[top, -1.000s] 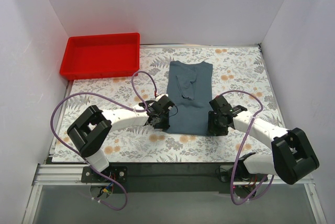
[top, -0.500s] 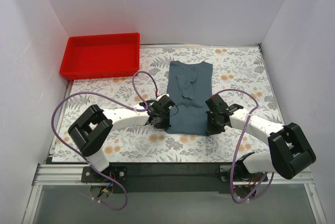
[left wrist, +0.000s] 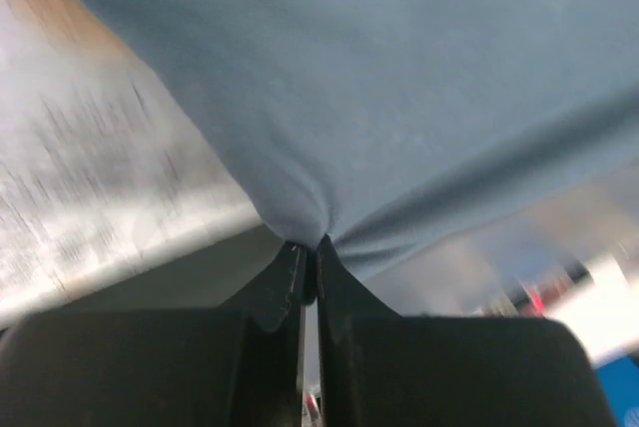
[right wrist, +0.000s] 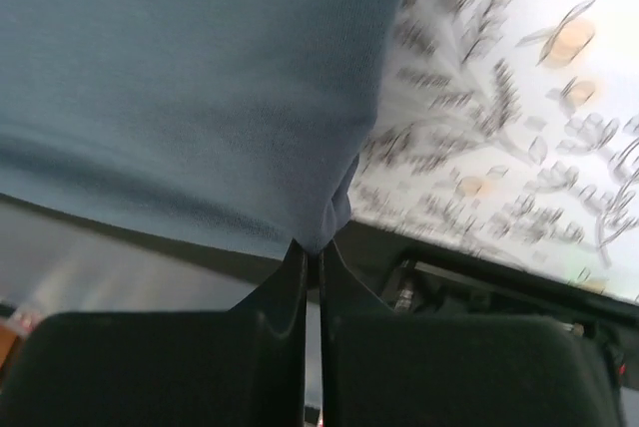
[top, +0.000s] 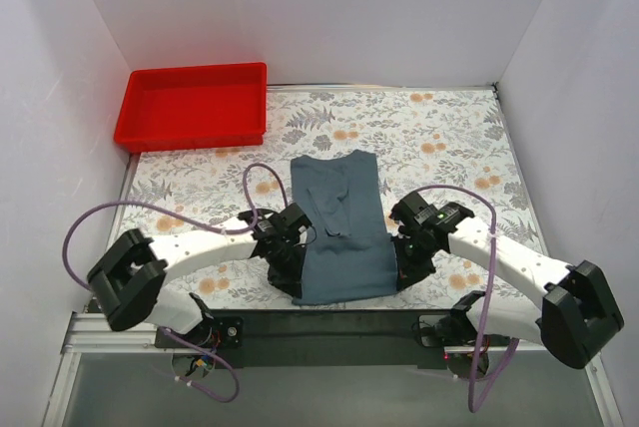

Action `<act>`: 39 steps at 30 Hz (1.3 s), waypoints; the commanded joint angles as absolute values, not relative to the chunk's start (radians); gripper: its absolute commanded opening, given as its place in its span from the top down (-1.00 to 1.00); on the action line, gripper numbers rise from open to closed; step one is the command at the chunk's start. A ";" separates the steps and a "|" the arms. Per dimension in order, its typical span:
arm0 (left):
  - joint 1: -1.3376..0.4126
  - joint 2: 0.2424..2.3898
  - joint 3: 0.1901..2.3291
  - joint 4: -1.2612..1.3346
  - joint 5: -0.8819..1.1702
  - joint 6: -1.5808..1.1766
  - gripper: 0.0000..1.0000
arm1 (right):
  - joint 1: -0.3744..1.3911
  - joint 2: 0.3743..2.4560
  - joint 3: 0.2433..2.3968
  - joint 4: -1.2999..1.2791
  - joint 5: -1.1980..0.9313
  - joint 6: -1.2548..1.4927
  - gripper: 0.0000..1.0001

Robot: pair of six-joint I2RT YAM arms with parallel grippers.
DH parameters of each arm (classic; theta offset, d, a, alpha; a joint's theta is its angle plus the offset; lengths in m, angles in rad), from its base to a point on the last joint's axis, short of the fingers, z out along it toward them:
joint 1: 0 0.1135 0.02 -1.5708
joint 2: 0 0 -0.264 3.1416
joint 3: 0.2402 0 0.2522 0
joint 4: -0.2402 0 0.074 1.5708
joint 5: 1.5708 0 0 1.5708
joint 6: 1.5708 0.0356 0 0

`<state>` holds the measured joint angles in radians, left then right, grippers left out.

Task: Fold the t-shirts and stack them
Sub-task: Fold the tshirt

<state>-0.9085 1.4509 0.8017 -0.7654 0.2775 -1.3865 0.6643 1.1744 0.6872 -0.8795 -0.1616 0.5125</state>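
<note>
One t-shirt (top: 339, 217), corners in left hand (left wrist: 310, 253), right hand (right wrist: 313, 251)

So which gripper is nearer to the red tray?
Left. The left gripper, shut on the near left corner of the t-shirt, is toward the near edge and right of the red tray. The right gripper holds the other near corner, farther right.

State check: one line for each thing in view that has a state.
t-shirt: sides folded in, a long strip lying mostly flat, with both near corners pinched.
left hand: shut on the t-shirt's near left corner.
right hand: shut on the t-shirt's near right corner.
bin: upright and empty.
</note>
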 commanded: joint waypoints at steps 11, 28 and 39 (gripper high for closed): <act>-0.780 1.287 0.925 -0.979 0.359 -1.411 1.00 | 0.669 1.287 1.138 -1.146 -0.146 0.410 0.97; -0.522 1.468 1.167 -0.700 0.109 -1.302 1.00 | 0.542 1.679 1.707 -1.086 -0.043 0.169 0.97; -0.445 1.526 1.154 -0.583 0.069 -1.307 1.00 | 0.506 1.792 1.752 -0.942 -0.081 0.121 0.97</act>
<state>-0.4667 1.5394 1.1408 -0.6456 0.1143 -1.3155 0.5167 1.7794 1.7000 -1.0111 -0.0666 0.1524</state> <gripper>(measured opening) 0.037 0.014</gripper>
